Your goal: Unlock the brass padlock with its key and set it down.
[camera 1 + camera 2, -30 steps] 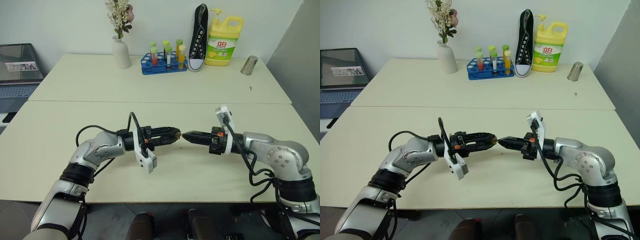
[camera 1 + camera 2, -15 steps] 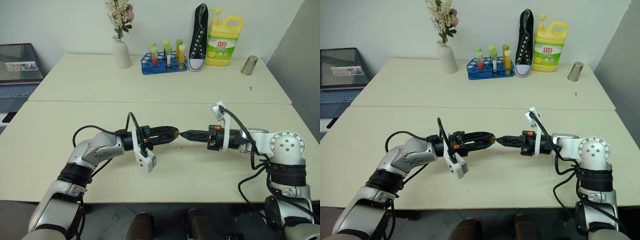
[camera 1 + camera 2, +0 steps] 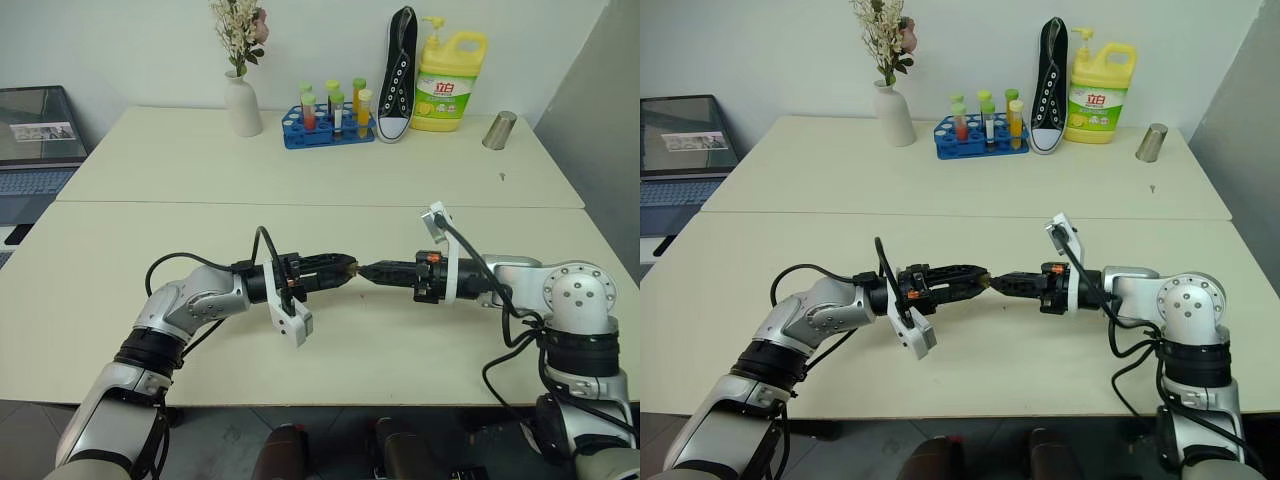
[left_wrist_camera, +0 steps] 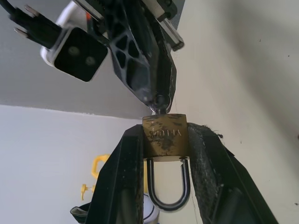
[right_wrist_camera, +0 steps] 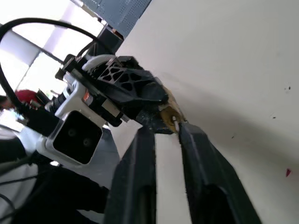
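Observation:
My left gripper points level toward the right and is shut on the brass padlock, whose body is pinched between the two fingers. The silver shackle loops back toward the wrist and looks closed. My right gripper meets it tip to tip above the near table. The small silvery key sticks out of the padlock's bottom face. In the right wrist view the right fingers stand slightly apart on either side of the key, with table showing between them.
Along the far table's back edge stand a white vase of flowers, a blue rack of tubes, a black shoe, a yellow detergent bottle and a metal cup. A laptop sits at the far left.
The right forearm and wrist have swung and rolled while its fingertips stayed at the padlock. The left arm and the padlock have kept still.

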`<state>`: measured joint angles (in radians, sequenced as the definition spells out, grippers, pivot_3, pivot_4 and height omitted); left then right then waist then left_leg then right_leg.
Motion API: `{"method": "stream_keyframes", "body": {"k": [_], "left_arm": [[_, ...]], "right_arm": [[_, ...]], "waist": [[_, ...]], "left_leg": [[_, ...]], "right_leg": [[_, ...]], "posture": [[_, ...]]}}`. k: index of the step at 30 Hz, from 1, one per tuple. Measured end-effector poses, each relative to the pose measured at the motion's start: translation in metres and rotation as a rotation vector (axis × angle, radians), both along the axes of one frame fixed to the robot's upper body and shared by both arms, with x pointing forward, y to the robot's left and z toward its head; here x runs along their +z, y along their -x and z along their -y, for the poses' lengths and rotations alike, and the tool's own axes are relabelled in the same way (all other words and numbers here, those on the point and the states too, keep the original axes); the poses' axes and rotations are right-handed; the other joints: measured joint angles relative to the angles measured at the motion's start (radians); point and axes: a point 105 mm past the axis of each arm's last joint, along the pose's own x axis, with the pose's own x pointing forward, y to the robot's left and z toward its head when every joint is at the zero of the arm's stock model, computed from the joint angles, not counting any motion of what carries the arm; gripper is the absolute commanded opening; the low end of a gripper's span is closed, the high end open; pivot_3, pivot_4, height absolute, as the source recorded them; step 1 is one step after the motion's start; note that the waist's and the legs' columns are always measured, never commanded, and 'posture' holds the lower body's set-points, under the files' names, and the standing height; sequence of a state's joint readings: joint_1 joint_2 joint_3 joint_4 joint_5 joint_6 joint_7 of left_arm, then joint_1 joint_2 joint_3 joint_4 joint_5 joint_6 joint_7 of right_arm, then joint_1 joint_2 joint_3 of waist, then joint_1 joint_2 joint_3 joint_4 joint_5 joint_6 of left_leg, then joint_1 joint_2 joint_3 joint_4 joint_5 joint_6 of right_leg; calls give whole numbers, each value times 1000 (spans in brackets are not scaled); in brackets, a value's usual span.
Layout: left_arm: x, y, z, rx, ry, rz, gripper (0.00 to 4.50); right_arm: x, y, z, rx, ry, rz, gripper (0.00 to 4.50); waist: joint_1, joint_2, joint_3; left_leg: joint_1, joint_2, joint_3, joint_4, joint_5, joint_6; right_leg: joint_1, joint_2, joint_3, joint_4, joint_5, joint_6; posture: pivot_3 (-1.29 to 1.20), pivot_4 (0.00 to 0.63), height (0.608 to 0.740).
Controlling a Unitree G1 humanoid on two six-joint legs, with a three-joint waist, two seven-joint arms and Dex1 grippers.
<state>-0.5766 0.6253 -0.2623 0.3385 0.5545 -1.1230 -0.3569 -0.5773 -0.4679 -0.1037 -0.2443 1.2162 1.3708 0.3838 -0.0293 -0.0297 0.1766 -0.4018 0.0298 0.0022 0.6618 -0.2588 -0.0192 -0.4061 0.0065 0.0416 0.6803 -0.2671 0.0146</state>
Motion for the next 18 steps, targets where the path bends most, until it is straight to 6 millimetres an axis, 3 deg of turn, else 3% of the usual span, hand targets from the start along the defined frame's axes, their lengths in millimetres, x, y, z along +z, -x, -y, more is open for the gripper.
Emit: {"method": "stream_keyframes", "body": {"k": [5, 13, 18], "left_arm": [[-3, -1, 1, 7, -5, -12, 966], [-2, -3, 1, 27, -3, -15, 966], [-2, -3, 2, 24, -4, -14, 966]], "right_arm": [[0, 10, -2, 72, 89, 186, 3514], [-4, 1, 2, 20, 107, 322, 3560], [-5, -2, -4, 11, 66, 314, 3560]], "waist": [[0, 0, 0], [0, 0, 0], [1, 0, 0]], "left_leg": [[0, 0, 0, 0, 0, 0], [0, 0, 0, 0, 0, 0], [0, 0, 0, 0, 0, 0]], "right_leg": [[0, 0, 0, 0, -1, 1], [0, 0, 0, 0, 0, 0], [0, 0, 0, 0, 0, 0]], "posture": [[0, 150, 740], [0, 150, 740], [0, 150, 740]]}}
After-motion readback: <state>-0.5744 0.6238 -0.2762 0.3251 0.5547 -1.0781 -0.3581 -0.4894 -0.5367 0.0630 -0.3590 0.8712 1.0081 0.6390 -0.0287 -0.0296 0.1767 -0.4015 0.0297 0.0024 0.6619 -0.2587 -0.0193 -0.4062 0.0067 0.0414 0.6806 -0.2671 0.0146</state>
